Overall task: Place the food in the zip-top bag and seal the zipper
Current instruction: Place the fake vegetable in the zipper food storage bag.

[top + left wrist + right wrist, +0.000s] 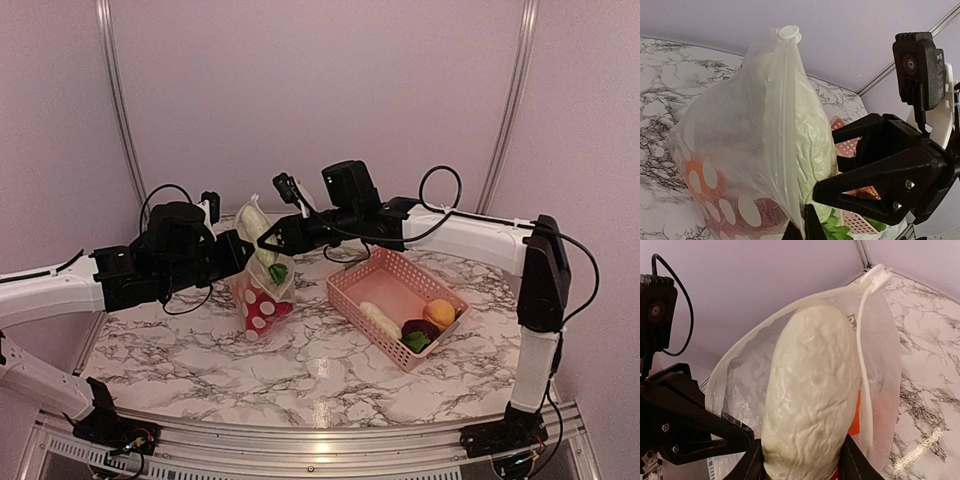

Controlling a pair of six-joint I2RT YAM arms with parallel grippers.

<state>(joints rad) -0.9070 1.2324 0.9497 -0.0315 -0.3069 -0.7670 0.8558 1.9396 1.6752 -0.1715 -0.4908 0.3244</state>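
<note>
The zip-top bag [262,292] stands on the table, clear with white dots. Red and orange pieces and a green leaf show inside it. My left gripper [801,227] is shut on the bag's mouth edge by the zipper [786,125]; in the top view it [243,252] is at the bag's left. My right gripper [800,465] is shut on a pale white-green oblong vegetable [810,390] and holds it partly inside the bag's open mouth. The right gripper [268,240] meets the bag from the right. Its black fingers [865,172] show in the left wrist view.
A pink slotted basket [390,272] sits right of the bag. It holds a white oblong piece [380,318], a peach-orange round one [438,313], a dark purple one [420,329] and a green leafy one [416,342]. The marble table's edge [300,425] runs along the front.
</note>
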